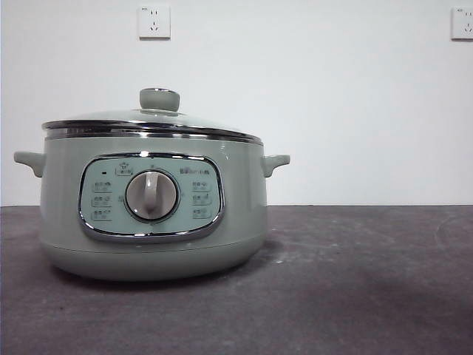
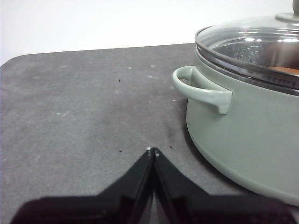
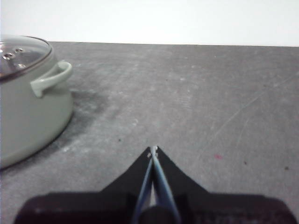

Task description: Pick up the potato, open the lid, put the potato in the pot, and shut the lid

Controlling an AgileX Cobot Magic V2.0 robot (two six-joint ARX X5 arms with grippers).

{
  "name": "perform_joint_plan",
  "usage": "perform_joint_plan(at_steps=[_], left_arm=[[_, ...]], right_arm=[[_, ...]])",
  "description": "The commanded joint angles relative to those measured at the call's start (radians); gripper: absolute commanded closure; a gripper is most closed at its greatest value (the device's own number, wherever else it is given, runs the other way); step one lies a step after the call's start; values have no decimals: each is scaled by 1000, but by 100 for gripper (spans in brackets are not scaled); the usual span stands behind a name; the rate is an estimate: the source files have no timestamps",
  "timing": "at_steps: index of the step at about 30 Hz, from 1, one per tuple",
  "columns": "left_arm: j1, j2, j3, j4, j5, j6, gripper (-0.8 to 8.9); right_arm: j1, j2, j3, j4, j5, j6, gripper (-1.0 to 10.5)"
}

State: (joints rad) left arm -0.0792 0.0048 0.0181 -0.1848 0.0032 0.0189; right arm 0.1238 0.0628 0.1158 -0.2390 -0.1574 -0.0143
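The sage-green pot (image 1: 151, 207) stands on the dark table, left of centre in the front view, with its glass lid (image 1: 151, 122) resting shut on the rim. Through the lid (image 2: 252, 46) in the left wrist view an orange-brown sliver of the potato (image 2: 286, 69) shows inside the pot (image 2: 243, 135). My left gripper (image 2: 153, 150) is shut and empty, hovering over the table beside the pot's side handle (image 2: 201, 88). My right gripper (image 3: 153, 149) is shut and empty too, off the other side of the pot (image 3: 28, 112). Neither arm appears in the front view.
The grey table (image 1: 355, 281) stretches to the right of the pot. A white wall with two power sockets (image 1: 154, 22) stands behind. The pot's grey dial (image 1: 151, 195) faces the front camera.
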Motion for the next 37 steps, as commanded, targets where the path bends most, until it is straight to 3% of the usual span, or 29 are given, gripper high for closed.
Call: perform_joint_plan(at_steps=[1,16,37], left_arm=[[3,-3,-14,-1,-2,8,816],[2,-3,-14,1,-3,8,816],[2,-3,-14,1,-2,8,816]], right_arm=[[-7,-38,-47,21,-1,28,946],[-4,-58,-110,69,2,104,946],[-4,-51,-110,74,6,103,946]])
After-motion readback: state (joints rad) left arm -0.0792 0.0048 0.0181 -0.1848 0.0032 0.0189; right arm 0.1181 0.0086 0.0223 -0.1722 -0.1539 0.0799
